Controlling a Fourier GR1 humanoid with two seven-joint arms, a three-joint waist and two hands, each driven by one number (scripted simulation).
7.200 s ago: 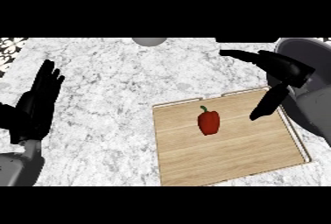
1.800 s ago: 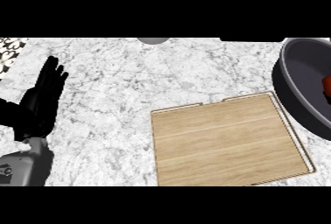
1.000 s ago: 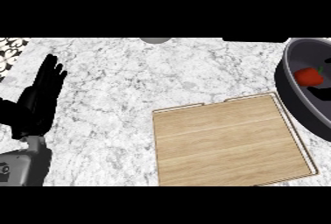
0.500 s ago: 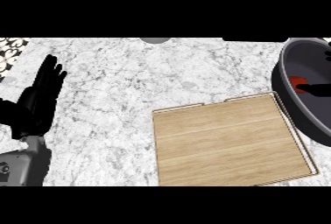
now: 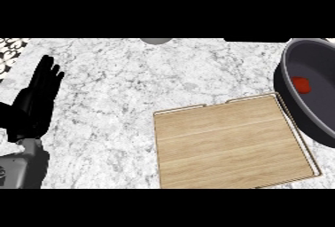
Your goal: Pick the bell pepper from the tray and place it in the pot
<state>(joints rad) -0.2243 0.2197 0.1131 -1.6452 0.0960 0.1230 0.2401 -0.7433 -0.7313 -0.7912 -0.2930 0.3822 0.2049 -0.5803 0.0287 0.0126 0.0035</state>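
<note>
The red bell pepper [image 5: 301, 84] lies inside the dark grey pot [image 5: 296, 106] at the right edge of the head view. The wooden tray [image 5: 229, 142] sits on the marble counter in front of the pot with nothing on it. My left hand [image 5: 34, 106] rests open at the left side, fingers straight and pointing up. My right hand does not show in the view.
A small grey round object [image 5: 156, 40] peeks in at the counter's far edge. A black-and-white patterned patch [image 5: 13, 48] shows at the top left corner. White marble counter [image 5: 118, 88] spans between my left hand and the tray.
The right hand that was over the pepper in the pot half a second ago has drawn out of view, leaving the pepper lying in the pot. The left hand stays still.
</note>
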